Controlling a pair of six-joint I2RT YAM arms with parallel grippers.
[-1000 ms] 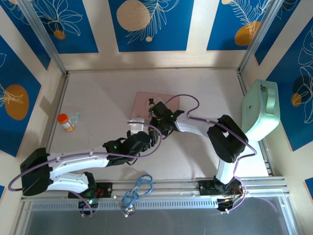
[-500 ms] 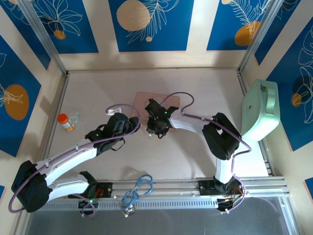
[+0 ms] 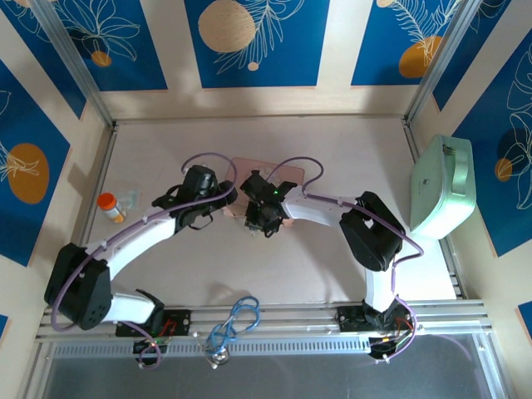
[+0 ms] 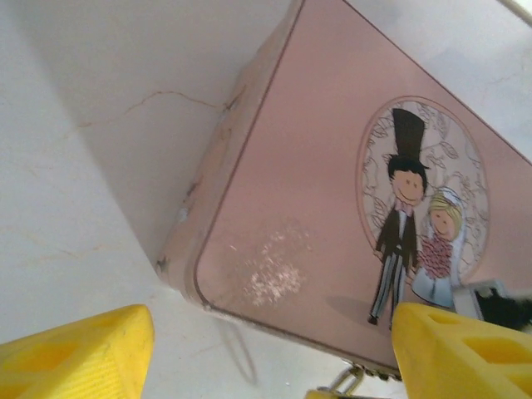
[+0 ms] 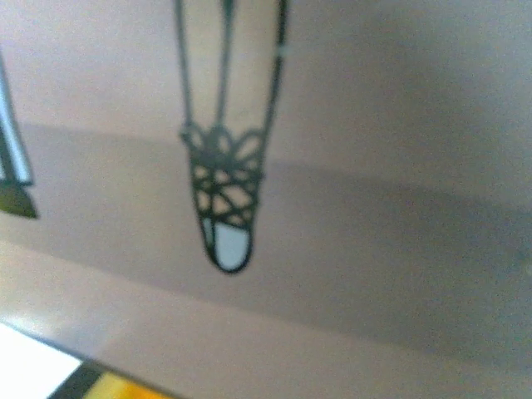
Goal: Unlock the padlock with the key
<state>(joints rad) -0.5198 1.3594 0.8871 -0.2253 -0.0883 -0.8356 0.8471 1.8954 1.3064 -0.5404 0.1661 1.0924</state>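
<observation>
Left jaws wide apart, just before pink box

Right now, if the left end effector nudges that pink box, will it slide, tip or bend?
It probably slides: the box lies flat and low on the smooth table, so tipping seems unlikely. Its crisp edges and rounded corner suggest a stiff shell, not floppy. Its smooth printed top may be slippery to grip.

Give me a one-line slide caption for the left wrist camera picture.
Left hand, yellow fingers spread wide, facing a corner of the pink box printed with a cartoon bride and groom.
</observation>
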